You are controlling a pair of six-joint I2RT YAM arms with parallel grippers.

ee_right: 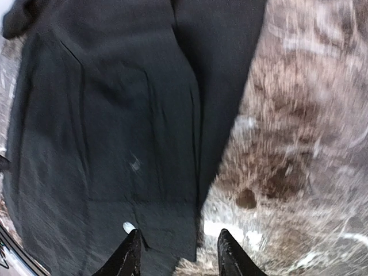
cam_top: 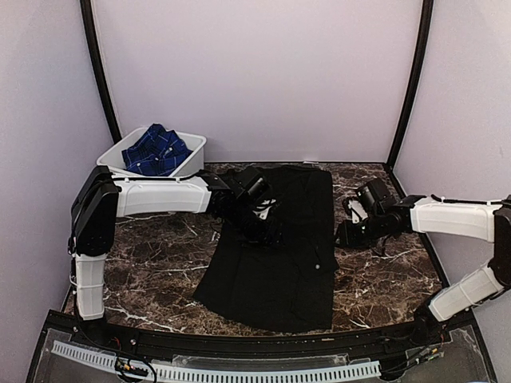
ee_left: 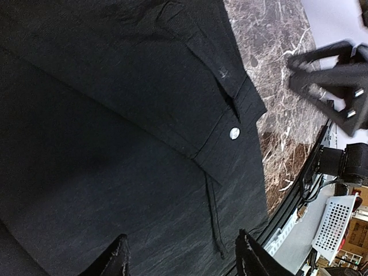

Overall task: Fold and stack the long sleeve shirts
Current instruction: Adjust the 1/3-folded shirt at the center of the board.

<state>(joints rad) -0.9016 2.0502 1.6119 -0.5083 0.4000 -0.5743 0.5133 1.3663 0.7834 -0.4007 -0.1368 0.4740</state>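
Observation:
A black long sleeve shirt [cam_top: 275, 267] lies spread flat on the marble table, collar toward the back, with one sleeve folded down its right side. The dark blue checked shirt [cam_top: 156, 150] sits crumpled in the white tub. My left gripper [cam_top: 270, 233] hovers over the middle of the black shirt. In the left wrist view the left gripper [ee_left: 183, 260] is open with only black cloth [ee_left: 115, 144] below, and a cuff button [ee_left: 234, 133] lies ahead. My right gripper [cam_top: 340, 237] is at the shirt's right edge. Seen from its own wrist, the right gripper [ee_right: 177, 256] is open, straddling the cuff edge [ee_right: 172, 224] beside a white button [ee_right: 129, 227].
The white tub [cam_top: 197, 144] stands at the back left corner. Bare marble table [cam_top: 383, 275] shows to the right and left of the shirt. Black frame posts rise at both back corners, and a perforated strip [cam_top: 239, 371] runs along the near edge.

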